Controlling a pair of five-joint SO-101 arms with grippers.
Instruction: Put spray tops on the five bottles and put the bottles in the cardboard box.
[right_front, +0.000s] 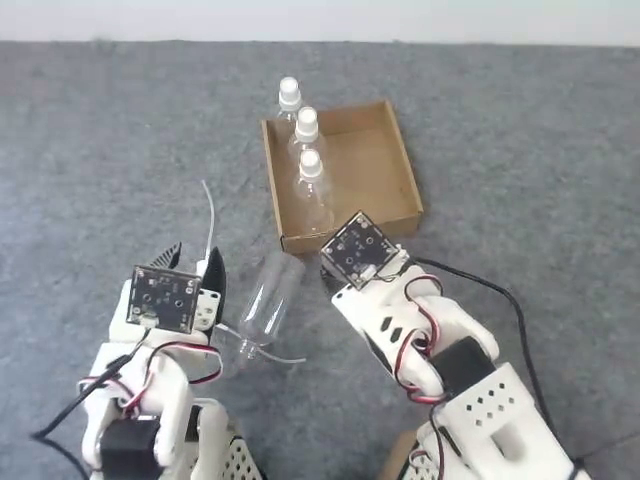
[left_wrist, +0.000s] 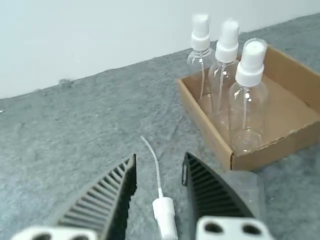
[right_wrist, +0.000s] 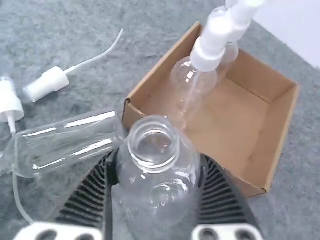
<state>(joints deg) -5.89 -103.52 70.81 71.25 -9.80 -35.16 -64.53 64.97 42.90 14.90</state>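
The left claw hangs open well above the grey table, its two fingers either side of a loose spray top whose thin tube points away toward the cardboard box. The right claw is clamped around an uncapped bottle, held upright with its open neck showing, close to the box's near corner. Three capped bottles stand in a row inside the box along one wall. Between the arms a fifth bottle lies on its side, with another spray top at its end.
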